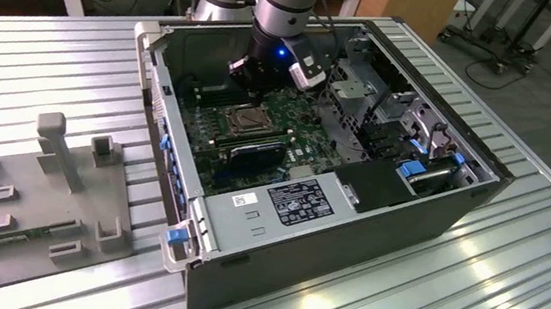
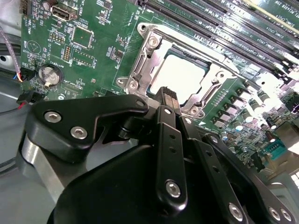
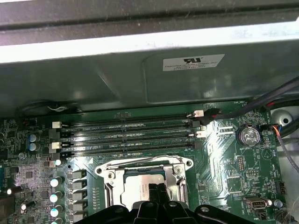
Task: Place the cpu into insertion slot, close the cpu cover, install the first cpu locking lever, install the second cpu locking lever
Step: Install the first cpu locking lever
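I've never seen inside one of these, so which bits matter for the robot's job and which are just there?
For the job:
- pale silvery square cpu
- silvery metal cpu cover
- black end effector

Just there:
- long black memory slots
- round silver coin battery
- grey plastic fixture tray

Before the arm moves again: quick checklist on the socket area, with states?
1. cpu seated in the insertion slot: ok, pale chip lies flat inside the frame.
2. cpu cover down over the chip: ok, by both wrist views.
3. Locking levers latched: cannot tell.
4. gripper over the socket edge: ok.
5. Fingers empty: ok, nothing between them.
6. Memory slots beside the socket unobstructed: ok.
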`<state>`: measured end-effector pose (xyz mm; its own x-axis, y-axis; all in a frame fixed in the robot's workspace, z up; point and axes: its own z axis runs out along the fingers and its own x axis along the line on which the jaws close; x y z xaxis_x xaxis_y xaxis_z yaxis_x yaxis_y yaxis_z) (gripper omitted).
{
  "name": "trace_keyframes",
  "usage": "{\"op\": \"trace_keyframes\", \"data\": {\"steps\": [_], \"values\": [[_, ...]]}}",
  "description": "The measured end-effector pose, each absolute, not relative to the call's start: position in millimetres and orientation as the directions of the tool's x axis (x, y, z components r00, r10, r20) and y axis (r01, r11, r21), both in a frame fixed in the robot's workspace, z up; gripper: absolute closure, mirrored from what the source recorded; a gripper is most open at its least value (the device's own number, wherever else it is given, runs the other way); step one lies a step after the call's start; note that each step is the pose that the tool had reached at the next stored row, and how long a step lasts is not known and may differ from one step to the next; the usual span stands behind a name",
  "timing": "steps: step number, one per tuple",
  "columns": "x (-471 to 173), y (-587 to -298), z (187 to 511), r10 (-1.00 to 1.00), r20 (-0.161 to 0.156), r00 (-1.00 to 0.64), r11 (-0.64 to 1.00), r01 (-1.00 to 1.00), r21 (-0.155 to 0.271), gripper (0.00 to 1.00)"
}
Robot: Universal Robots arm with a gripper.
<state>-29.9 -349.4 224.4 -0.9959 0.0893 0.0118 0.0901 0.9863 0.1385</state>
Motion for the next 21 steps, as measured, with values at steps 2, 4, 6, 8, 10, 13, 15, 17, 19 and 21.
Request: {"op": "trace_keyframes", "data": {"steps": [2,4,6,8,10,13,15,17,19,21], "values": [[-29.9,-349.4,224.5,0.089,0.012,-0.996,0.986,0.09,0.139,0.89],[-29.9,-349.4,224.5,0.089,0.012,-0.996,0.986,0.09,0.139,0.89],[-29.9,-349.6,224.6,0.089,0.012,-0.996,0.986,0.09,0.138,0.89],[-29.9,-350.4,224.6,0.089,0.012,-0.996,0.986,0.09,0.138,0.89],[-29.9,-351.3,224.6,0.089,0.012,-0.996,0.986,0.09,0.138,0.89],[-29.9,-352.7,224.6,0.089,0.012,-0.996,0.986,0.09,0.139,0.89],[-29.9,-354.0,226.1,0.089,0.012,-0.996,0.986,0.09,0.139,0.89],[-29.9,-355.1,227.7,0.089,0.012,-0.996,0.986,0.09,0.139,0.89],[-29.9,-356.6,228.9,0.089,0.012,-0.996,0.986,0.09,0.139,0.89],[-29.9,-358.3,230.3,0.089,0.012,-0.996,0.986,0.09,0.138,0.89]]}}
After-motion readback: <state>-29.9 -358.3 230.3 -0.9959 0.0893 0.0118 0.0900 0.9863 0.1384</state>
